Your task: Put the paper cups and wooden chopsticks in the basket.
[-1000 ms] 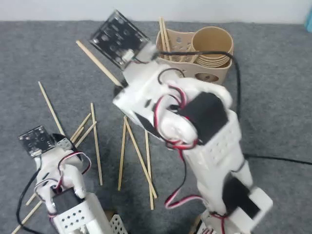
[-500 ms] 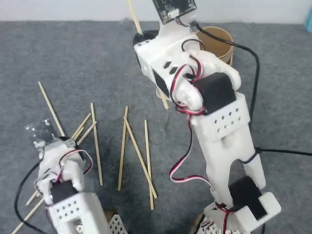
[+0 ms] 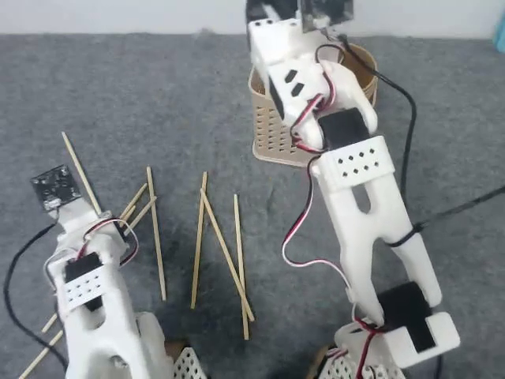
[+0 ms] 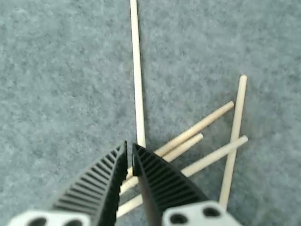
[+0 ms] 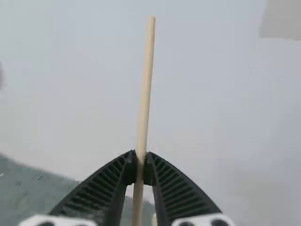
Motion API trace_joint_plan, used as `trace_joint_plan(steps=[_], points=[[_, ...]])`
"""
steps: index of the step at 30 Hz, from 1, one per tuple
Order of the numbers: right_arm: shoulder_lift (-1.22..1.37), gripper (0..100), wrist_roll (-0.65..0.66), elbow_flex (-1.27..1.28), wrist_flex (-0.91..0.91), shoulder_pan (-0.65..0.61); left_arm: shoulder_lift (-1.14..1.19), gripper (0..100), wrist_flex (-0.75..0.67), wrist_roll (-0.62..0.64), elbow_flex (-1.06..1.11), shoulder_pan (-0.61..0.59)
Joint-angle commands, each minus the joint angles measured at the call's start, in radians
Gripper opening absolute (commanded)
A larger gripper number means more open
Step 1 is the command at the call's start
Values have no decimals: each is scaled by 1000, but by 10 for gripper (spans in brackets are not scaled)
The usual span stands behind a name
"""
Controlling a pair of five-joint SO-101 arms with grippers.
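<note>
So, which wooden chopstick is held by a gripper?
The thin pale wooden chopstick clamped in the right gripper; the other visible ones lie loose on the grey carpet.

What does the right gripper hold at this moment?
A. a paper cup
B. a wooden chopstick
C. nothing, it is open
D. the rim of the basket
B: in the right wrist view the right gripper is shut on a wooden chopstick, which sticks out well past the fingertips.
</note>
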Motion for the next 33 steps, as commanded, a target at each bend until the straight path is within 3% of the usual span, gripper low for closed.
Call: trace_joint_plan(steps=[1, 11, 16, 20, 25, 33], points=[[-50, 7, -8, 83, -211, 61, -3, 16, -26, -9, -45, 0], [-54, 7, -8, 450, -611, 105, -3, 16, -26, -11, -45, 2], [-76, 9, -8, 626, -705, 108, -3, 16, -28, -12, -45, 3], [-136, 24, -8, 732, -710, 104, -3, 16, -28, -12, -45, 3], [-229, 142, -9, 786, -705, 85, -3, 16, -28, -12, -45, 5], [-489, 127, -9, 770, -354, 36, -2, 16, -28, -12, -45, 5]])
